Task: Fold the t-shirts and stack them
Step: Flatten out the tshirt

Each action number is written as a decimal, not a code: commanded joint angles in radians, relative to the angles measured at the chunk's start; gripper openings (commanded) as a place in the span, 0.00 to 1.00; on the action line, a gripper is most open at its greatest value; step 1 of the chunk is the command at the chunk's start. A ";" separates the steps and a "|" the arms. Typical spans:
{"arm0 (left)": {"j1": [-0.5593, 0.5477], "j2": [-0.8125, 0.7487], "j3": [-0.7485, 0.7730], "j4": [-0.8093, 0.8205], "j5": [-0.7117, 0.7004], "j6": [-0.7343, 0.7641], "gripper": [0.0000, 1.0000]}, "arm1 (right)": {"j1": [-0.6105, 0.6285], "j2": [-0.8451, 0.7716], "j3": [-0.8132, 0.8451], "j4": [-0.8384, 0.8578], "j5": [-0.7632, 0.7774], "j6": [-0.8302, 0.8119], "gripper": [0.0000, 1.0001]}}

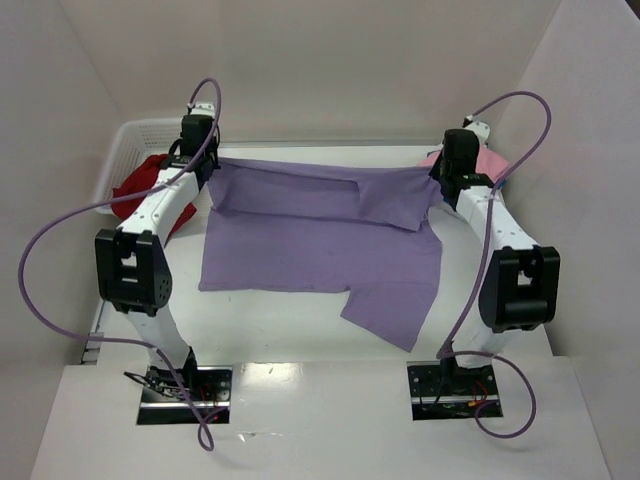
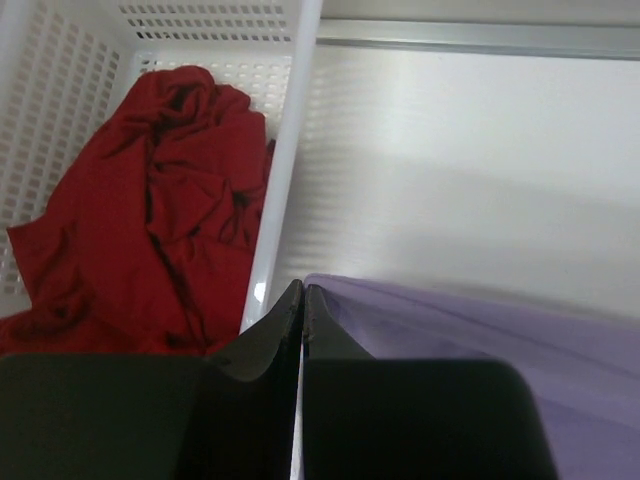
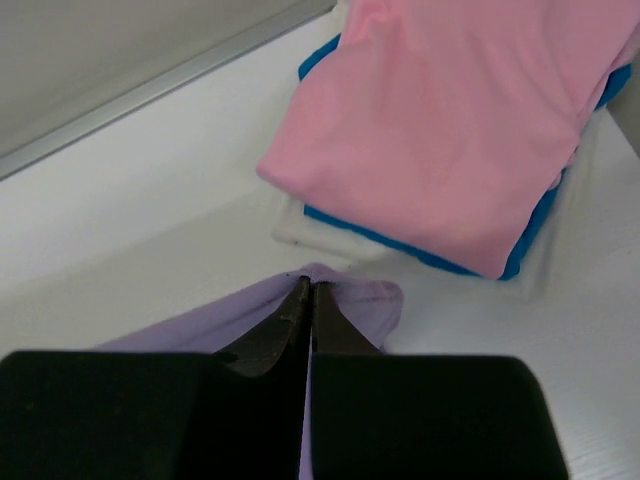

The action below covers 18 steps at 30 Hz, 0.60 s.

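The lavender t-shirt [image 1: 320,245] lies spread on the table, its far edge stretched taut between both grippers. My left gripper [image 1: 207,165] is shut on its far left corner [image 2: 420,320]. My right gripper [image 1: 442,172] is shut on its far right corner [image 3: 365,300]. The deep red t-shirt [image 2: 150,200] lies crumpled in the white basket [image 2: 285,150] at the far left. The pink t-shirt [image 3: 450,130] lies folded on top of the blue t-shirt [image 3: 395,245] at the far right, just beyond my right gripper.
The basket's wall [image 1: 130,135] stands close to the left of my left gripper. A white folded cloth [image 3: 320,235] lies under the blue shirt. White walls enclose the table on three sides.
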 commanded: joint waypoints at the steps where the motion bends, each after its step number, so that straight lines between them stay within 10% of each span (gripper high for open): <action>1: 0.051 0.076 0.122 0.088 -0.009 0.032 0.00 | -0.044 0.065 0.104 0.098 -0.024 -0.018 0.00; 18: 0.102 0.396 0.365 0.200 0.079 0.102 0.00 | -0.053 0.433 0.417 0.164 -0.130 -0.036 0.00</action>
